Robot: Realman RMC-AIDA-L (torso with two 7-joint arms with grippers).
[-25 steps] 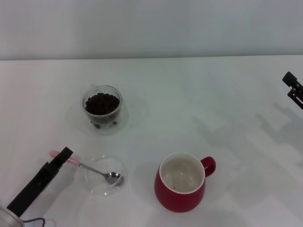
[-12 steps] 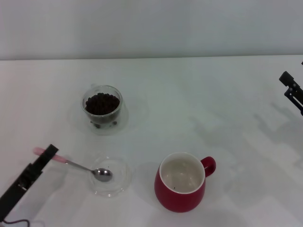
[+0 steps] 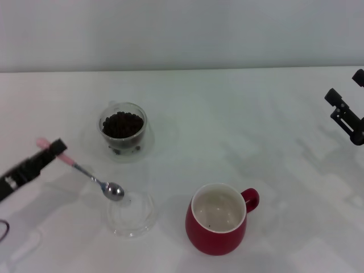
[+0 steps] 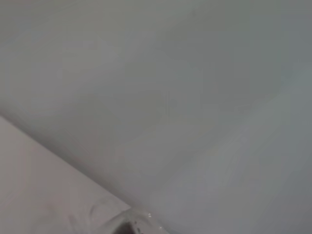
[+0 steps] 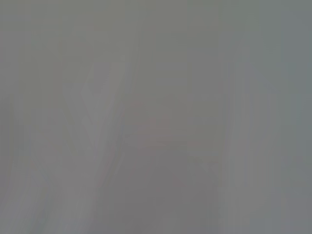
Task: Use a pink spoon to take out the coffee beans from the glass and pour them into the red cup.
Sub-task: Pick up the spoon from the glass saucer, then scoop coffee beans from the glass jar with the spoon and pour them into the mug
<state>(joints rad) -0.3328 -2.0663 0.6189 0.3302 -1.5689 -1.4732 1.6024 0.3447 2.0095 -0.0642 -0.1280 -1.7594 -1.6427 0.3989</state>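
My left gripper [image 3: 52, 150] is at the left of the head view, shut on the pale pink handle of the pink spoon [image 3: 91, 177]. The spoon's metal bowl [image 3: 114, 191] hangs lifted just above the far rim of a shallow clear dish [image 3: 132, 215]. The glass [image 3: 123, 132] stands behind it, filled with dark coffee beans [image 3: 122, 123]. The red cup [image 3: 217, 219] stands at the front centre with its handle to the right and a cream inside. My right gripper [image 3: 344, 116] hovers at the far right edge. The right wrist view shows only plain grey.
The white table [image 3: 227, 125] runs back to a grey wall. Open table lies between the glass, the red cup and the right arm.
My left gripper has lifted the spoon out of the shallow dish and carried it up and back toward the glass. The right gripper has shifted slightly inward.
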